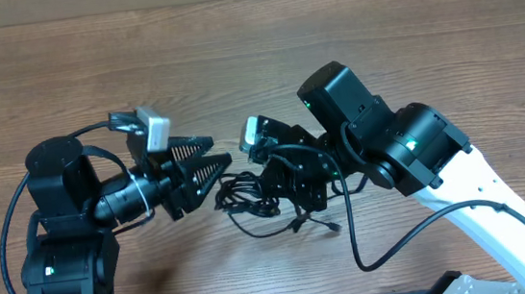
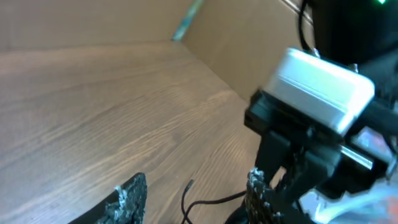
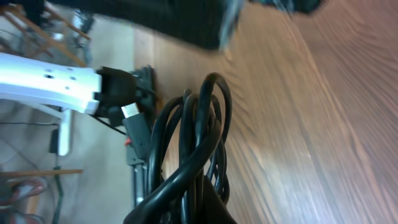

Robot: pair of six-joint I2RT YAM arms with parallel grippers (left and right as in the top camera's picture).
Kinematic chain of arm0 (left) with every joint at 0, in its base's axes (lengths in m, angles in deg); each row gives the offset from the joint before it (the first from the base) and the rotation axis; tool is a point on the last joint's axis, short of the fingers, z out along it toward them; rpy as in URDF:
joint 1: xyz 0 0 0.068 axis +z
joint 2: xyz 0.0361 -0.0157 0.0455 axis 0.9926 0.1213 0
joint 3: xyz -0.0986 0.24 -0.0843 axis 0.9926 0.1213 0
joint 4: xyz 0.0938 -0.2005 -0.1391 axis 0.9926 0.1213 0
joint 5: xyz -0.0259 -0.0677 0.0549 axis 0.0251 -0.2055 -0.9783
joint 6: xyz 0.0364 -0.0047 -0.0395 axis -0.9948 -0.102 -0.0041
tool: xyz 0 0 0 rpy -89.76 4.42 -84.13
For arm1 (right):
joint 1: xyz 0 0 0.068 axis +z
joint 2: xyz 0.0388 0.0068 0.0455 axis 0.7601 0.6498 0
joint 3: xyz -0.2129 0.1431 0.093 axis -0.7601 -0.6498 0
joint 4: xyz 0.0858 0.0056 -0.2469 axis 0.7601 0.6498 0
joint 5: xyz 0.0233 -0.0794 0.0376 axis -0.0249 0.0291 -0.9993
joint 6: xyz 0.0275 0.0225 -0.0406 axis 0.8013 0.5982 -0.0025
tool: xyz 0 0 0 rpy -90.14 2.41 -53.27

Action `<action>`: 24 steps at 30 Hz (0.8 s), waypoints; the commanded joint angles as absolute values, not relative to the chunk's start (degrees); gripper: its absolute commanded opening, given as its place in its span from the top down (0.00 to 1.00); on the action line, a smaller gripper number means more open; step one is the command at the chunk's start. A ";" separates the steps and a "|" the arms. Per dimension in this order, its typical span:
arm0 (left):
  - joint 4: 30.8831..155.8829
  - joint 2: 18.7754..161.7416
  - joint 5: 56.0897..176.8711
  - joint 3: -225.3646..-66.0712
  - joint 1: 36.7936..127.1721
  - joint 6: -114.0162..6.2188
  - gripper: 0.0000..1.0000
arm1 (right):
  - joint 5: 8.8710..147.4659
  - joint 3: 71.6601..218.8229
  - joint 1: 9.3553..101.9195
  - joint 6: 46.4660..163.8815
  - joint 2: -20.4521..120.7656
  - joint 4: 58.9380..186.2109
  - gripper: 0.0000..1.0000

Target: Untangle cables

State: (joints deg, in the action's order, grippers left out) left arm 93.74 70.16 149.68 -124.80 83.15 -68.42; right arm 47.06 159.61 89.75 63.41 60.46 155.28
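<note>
Overhead view: the cables form a loose black tangle above the table, hanging between the two tools, with one plug-ended strand trailing toward the robot's side. The right tool is clenched on the right side of the tangle. Its wrist view shows the cables as several loops bunched together at the grip. The left tool stands released just left of the tangle, jaws apart. One loose cable end hangs in the air, seen between its fingertips.
</note>
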 commanded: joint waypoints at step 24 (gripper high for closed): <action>100.93 70.47 152.98 -126.00 83.44 -93.41 0.48 | 45.35 161.01 89.83 62.27 60.20 154.65 0.96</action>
State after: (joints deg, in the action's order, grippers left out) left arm 101.20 70.18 152.11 -124.82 83.15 -91.90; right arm 42.40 159.61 89.72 62.73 60.46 155.09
